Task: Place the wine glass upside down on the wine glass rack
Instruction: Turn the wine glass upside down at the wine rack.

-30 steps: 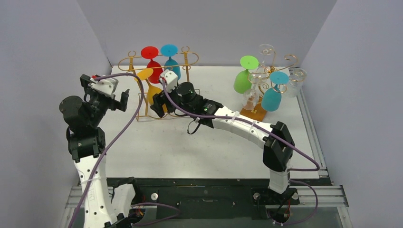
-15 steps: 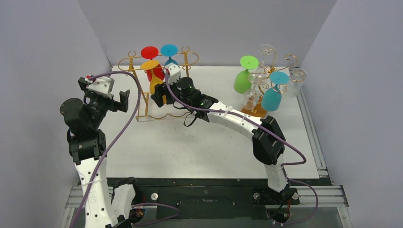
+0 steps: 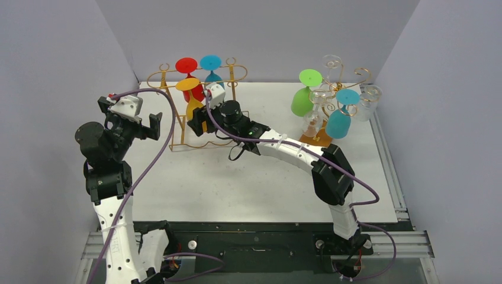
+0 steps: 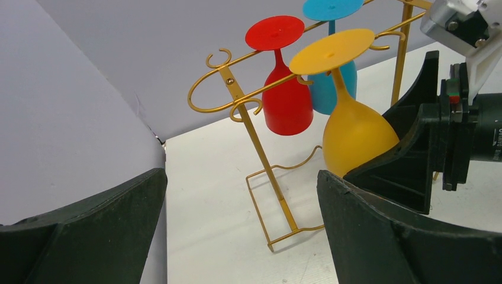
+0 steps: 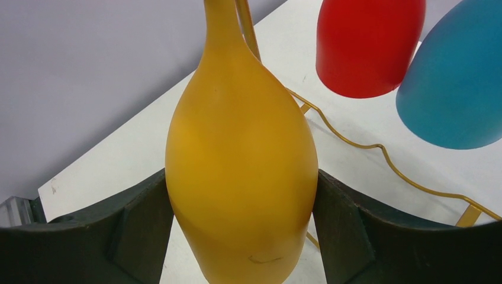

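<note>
The yellow wine glass [image 3: 193,108] is upside down, foot on top, at the front of the gold wire rack [image 3: 177,127]. My right gripper [image 3: 198,121] is shut on its bowl [image 5: 243,165], one finger on each side. In the left wrist view the yellow foot [image 4: 331,50] is just above the rack's rail and the stem is at a front hook [image 4: 305,81]. I cannot tell whether the foot rests on it. A red glass [image 4: 287,106] and a blue glass [image 4: 331,89] hang behind. My left gripper [image 3: 155,125] is open and empty, left of the rack.
A second gold rack [image 3: 317,139] stands at the back right with a green glass [image 3: 302,100], a teal glass [image 3: 338,123] and clear glasses. Grey walls close in the table on the left, back and right.
My right gripper has carried the yellow glass slightly down and back toward the rack, so its foot has come to rail level beside the red glass. The left gripper has barely moved.
</note>
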Robot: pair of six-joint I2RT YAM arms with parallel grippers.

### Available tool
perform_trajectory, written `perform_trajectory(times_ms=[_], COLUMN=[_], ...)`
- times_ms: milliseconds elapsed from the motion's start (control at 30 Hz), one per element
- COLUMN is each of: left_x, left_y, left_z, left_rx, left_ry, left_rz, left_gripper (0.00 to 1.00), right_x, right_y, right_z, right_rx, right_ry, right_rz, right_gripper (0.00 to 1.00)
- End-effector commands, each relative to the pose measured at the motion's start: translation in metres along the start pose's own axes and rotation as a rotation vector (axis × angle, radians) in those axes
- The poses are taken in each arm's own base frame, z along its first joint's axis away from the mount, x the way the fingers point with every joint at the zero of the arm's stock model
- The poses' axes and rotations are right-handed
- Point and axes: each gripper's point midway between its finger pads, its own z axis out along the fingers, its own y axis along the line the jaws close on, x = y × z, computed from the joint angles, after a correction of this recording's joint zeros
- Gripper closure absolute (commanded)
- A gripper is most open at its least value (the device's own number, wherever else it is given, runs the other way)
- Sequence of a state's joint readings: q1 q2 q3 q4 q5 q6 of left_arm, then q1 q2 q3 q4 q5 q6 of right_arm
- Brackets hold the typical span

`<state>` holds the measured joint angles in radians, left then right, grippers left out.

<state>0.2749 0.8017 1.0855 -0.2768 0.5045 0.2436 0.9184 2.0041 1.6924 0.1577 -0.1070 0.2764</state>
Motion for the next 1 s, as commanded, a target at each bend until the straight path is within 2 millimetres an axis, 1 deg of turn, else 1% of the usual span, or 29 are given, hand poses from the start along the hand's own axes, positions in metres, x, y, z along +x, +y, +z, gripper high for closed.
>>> perform_trajectory(times_ms=[0, 100, 200, 267, 500, 633, 733, 833, 967], left_x=[-0.013, -0.012, -0.011, -0.01, -0.013, -0.017, -0.019, -0.021, -0.023], left_y=[0.001, 0.0, 0.0, -0.001, -0.003, -0.004, -0.004, -0.004, -0.003], left_z=[-0.002, -0.002, -0.001, -0.001, -0.004, -0.004, -0.004, -0.004, -0.004], left_rx=[-0.004, 0.002, 0.002, 0.008, 0.01, 0.015, 0.017, 0.019, 0.019], left_ry=[-0.037, -0.037, -0.037, -0.035, -0.039, -0.049, -0.053, -0.054, -0.057], left_rz=[0.007, 0.001, -0.003, -0.006, -0.005, -0.012, -0.014, -0.016, -0.015], left_gripper=[0.04, 0.04, 0.04, 0.04, 0.04, 0.04, 0.04, 0.04, 0.04], right_x=[-0.051, -0.048, -0.042, -0.043, -0.043, -0.037, -0.026, -0.016, -0.013], right_y=[0.027, 0.03, 0.029, 0.027, 0.015, 0.009, 0.004, 0.0, -0.003], right_z=[-0.017, -0.013, -0.007, -0.003, 0.01, 0.019, 0.024, 0.026, 0.026], right_rx=[-0.056, -0.068, -0.067, -0.067, -0.047, -0.041, -0.034, -0.029, -0.018], right_ry=[-0.131, -0.12, -0.105, -0.103, -0.099, -0.075, -0.053, -0.04, -0.048], right_rz=[-0.031, -0.032, -0.029, -0.02, -0.002, 0.002, 0.007, 0.02, 0.035], right_gripper=[0.33, 0.33, 0.33, 0.34, 0.33, 0.33, 0.33, 0.33, 0.33])
